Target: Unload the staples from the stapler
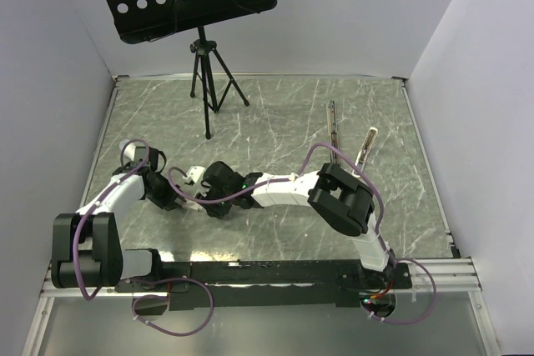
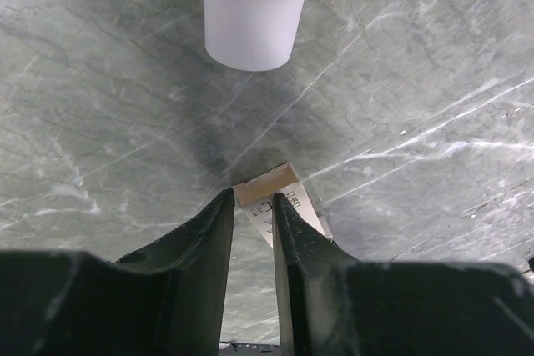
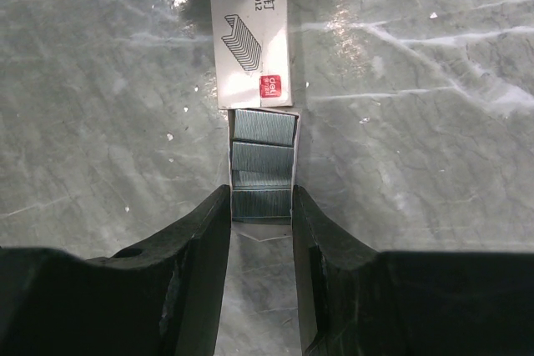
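Clamping the little open tray [image 3: 260, 233] from both sides, the right fingers [image 3: 219, 213] stand only narrowly apart, and the staples [image 3: 263, 152] lie in grey rows between them, half out of the cardboard sleeve [image 3: 250, 47]. Over there the left fingers [image 2: 224, 210], nearly closed, pinch the sleeve's far end, with a white cylinder [image 2: 254, 14] just beyond. Both arms stoop low, wrists meeting left of centre on the desk [image 1: 275, 106]; the stapler [image 1: 367, 144] lies well apart, far right

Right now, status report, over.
Right gripper clamps staple tray, staples showing. Left gripper at box sleeve, grip unclear. Stapler apart, far right. White cylinder near left gripper.
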`<state>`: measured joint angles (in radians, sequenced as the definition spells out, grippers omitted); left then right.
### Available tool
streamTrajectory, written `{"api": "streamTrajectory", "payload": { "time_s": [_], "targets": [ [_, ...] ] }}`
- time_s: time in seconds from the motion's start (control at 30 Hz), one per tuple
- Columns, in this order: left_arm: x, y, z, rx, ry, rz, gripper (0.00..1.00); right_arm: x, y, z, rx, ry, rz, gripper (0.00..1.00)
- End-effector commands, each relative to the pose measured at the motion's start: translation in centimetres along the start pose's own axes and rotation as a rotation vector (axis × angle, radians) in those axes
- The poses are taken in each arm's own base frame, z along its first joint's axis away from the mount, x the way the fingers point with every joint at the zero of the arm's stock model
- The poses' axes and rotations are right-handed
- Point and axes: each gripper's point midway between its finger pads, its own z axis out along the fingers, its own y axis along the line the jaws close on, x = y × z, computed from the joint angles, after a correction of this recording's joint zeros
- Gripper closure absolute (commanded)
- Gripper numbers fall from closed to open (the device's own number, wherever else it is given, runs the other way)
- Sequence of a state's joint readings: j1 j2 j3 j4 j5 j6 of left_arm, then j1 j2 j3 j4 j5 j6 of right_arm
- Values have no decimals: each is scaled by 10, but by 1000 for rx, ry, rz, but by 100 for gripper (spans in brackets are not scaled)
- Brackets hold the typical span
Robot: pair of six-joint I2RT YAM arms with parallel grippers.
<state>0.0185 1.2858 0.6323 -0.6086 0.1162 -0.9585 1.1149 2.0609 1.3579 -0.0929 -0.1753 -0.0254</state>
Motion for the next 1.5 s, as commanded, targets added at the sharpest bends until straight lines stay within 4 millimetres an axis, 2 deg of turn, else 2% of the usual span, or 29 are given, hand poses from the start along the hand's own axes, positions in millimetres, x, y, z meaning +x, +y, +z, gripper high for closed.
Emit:
{"api": "streamTrajectory", "payload": {
  "time_s": [0.0,0.37,0.63,1.17,1.47],
  "targets": [
    [-1,-4,0,21,1,7,70,-8,11,6,-46,-9,-49,64],
    [1,-2,-5,19,0,6,69,-5,4,-4,18,48,20,64],
    [2,-1,-4,13,7,5,69,-4,12,1,-24,56,21,64],
    [3,0,-3,9,7,5,69,-17,7,6,7,24,70,64],
    [2,0,-4,7,3,5,69,-12,2,7,37,34,84,64]
  ]
}}
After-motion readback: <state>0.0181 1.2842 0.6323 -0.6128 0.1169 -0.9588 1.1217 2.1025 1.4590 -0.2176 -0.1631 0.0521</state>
